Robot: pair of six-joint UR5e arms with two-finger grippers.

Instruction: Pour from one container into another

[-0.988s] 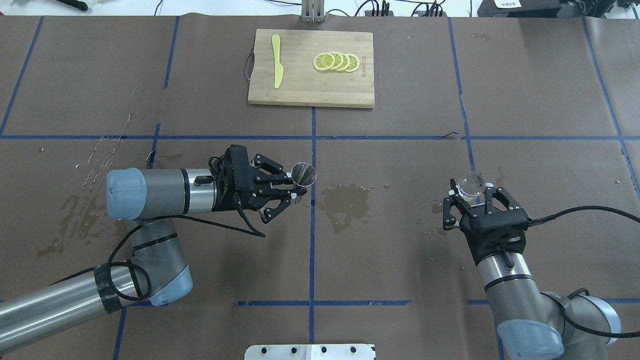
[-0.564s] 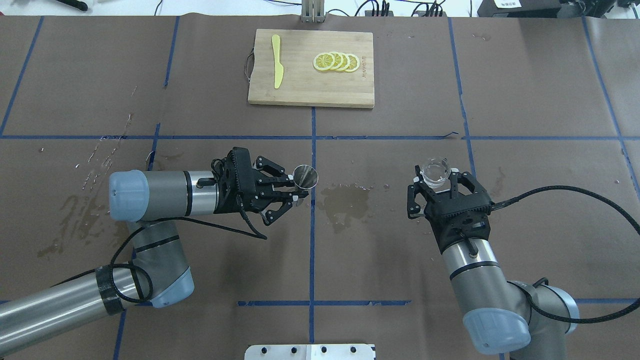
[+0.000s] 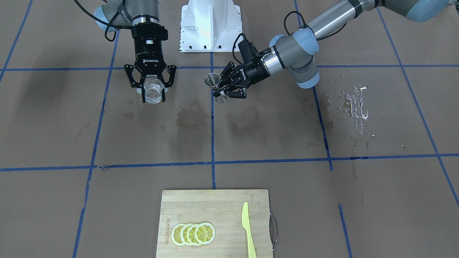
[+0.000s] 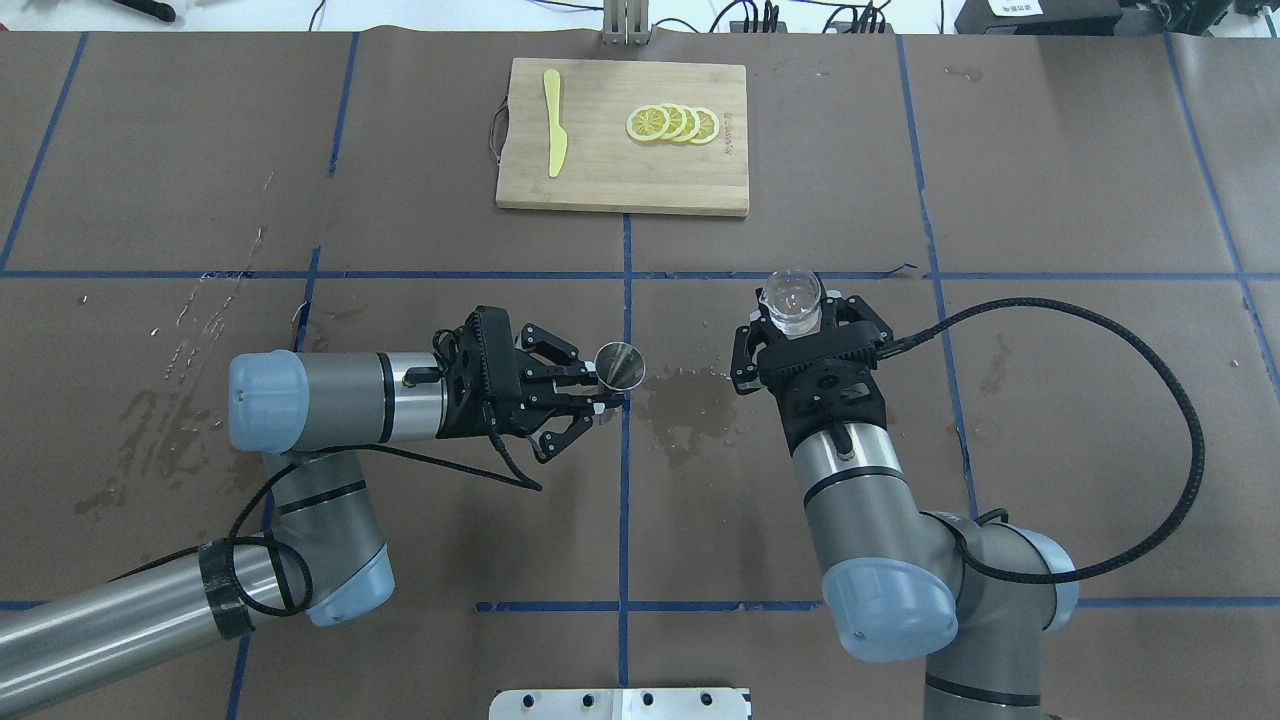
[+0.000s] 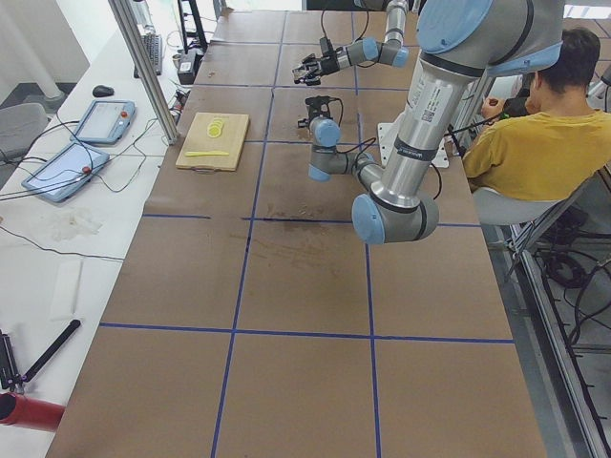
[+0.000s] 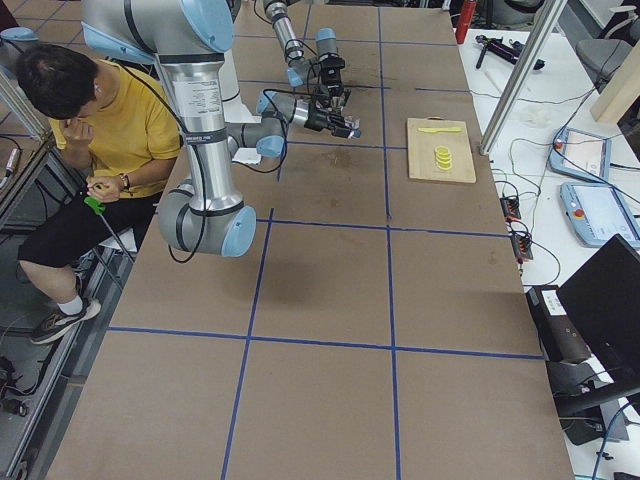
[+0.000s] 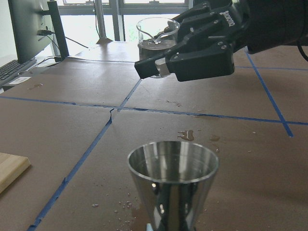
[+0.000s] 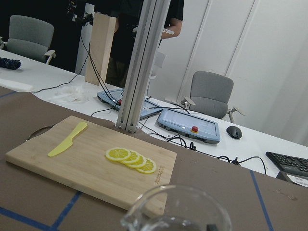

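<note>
brown table point(image 4: 1050, 200) wet, blue-taped | left tool point(image 4: 600, 392) clamps jigger point(image 4: 620, 363) | right tool point(image 4: 797, 322) clamps beaker point(image 4: 793, 296)

Overhead and front-facing cameras look down from opposite sides, sharing the cutting board point(image 4: 610, 185).

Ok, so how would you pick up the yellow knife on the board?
The yellow knife lies flat on the cutting board, so probably come straight down from above and pinch across its slimmer handle end, the end farther from the robot.
</note>
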